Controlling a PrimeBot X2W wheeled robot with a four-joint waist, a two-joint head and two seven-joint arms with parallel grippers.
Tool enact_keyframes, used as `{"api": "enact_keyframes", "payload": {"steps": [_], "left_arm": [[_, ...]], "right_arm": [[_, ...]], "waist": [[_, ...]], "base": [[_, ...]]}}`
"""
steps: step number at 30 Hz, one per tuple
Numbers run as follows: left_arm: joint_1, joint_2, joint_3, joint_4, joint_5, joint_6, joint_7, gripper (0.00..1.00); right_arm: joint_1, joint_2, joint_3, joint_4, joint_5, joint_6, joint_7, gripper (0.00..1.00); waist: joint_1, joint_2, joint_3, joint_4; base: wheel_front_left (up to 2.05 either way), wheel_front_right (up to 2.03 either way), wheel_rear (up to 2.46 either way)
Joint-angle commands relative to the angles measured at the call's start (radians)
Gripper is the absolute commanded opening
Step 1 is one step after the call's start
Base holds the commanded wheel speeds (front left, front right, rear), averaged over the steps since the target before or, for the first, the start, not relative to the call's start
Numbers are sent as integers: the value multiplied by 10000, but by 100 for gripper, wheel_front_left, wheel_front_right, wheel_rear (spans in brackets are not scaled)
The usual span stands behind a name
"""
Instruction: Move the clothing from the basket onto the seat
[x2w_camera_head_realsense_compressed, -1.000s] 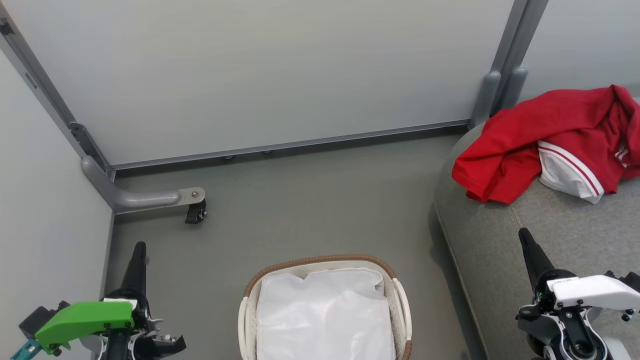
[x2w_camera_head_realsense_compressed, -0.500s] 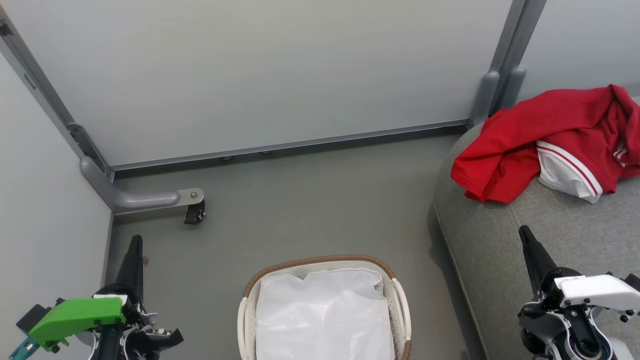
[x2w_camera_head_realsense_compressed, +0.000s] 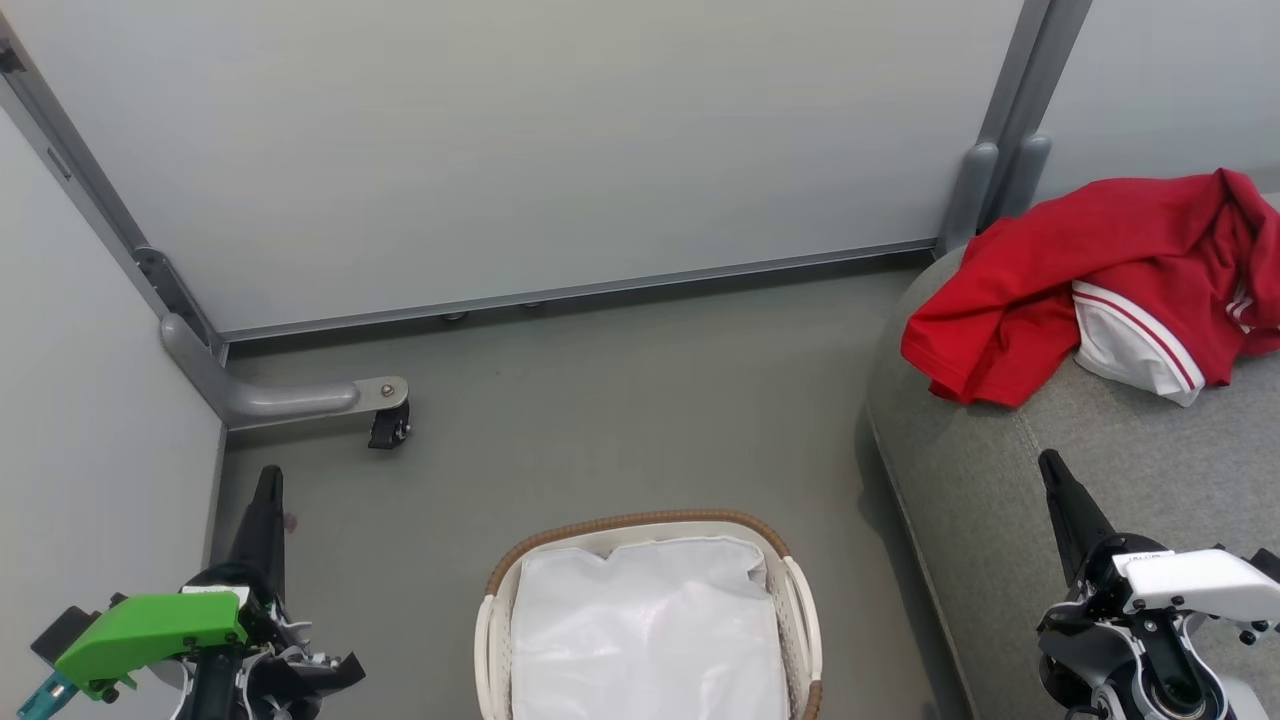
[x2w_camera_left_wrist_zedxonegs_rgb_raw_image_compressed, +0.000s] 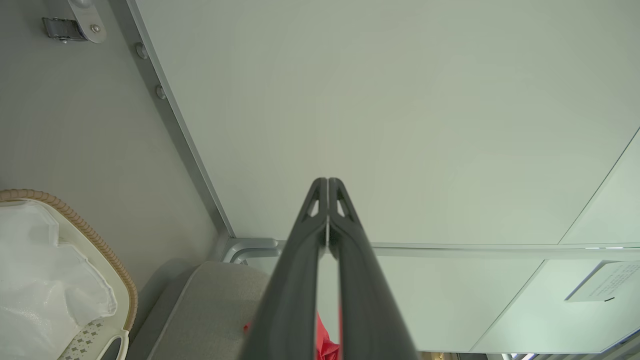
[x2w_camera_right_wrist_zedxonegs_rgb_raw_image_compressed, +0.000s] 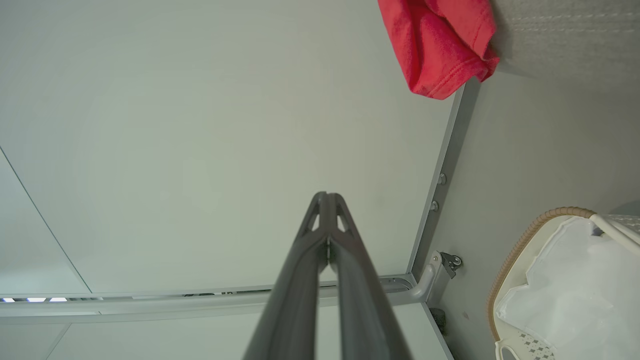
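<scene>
Stretching left-to-right along the seat (x2w_camera_head_realsense_compressed: 1000, 520), the clothing (x2w_camera_head_realsense_compressed: 1040, 270) lies loose; left hand (x2w_camera_head_realsense_compressed: 267, 490) and right hand (x2w_camera_head_realsense_compressed: 1053, 478) closed, empty.

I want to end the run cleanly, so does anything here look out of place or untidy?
Only one thing: the clothing lies crumpled at the rounded corner of the seat, partly drooping over its edge, so it might slip. The basket stands upright with just its white liner inside.

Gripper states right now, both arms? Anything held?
Left gripper: shut, fingers pressed together, holding nothing.
Right gripper: shut, fingers pressed together, holding nothing.
</scene>
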Motion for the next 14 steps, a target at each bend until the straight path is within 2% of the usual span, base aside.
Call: {"api": "enact_keyframes", "payload": {"steps": [1, 14], "left_arm": [[-97, 58, 25, -22, -33, -66, 33, 0], [-97, 58, 24, -23, -33, -66, 33, 0]], "right_arm": [[-82, -56, -25, -40, 33, 4, 29, 0], [-81, -56, -24, -38, 33, 4, 29, 0]], "waist": [[0, 0, 0, 0], [0, 0, 0, 0]], "base": [[0, 0, 0], [0, 0, 0]]}}
